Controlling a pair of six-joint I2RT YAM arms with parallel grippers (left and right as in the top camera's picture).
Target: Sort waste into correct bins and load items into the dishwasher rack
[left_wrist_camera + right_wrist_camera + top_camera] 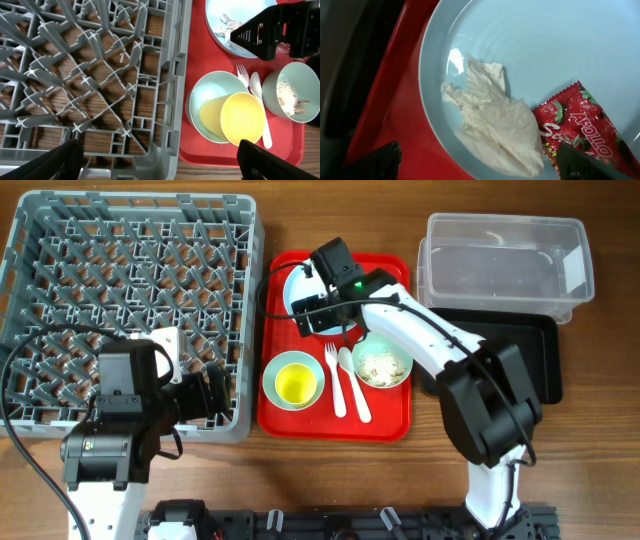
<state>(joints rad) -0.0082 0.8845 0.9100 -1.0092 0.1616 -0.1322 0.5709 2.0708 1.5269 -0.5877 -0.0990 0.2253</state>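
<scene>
My right gripper (477,167) is open just above the pale-blue plate (545,45), its fingers on either side of the crumpled white scrap (495,125). The red snack wrapper (580,125) lies beside the scrap on the plate. In the overhead view this gripper (322,315) hides most of the plate (297,285). The yellow cup (295,385) sits in one mint bowl. The other bowl (384,365) holds rice scraps. The white fork (335,375) and spoon (352,380) lie between them. My left gripper (160,165) is open and empty over the grey rack's (100,75) near right corner.
The plate, bowls and cutlery all rest on the flat red tray (385,425). The clear tub (505,260) stands at the back right, the shallow black tray (545,365) in front of it. The rack (130,300) fills the left side.
</scene>
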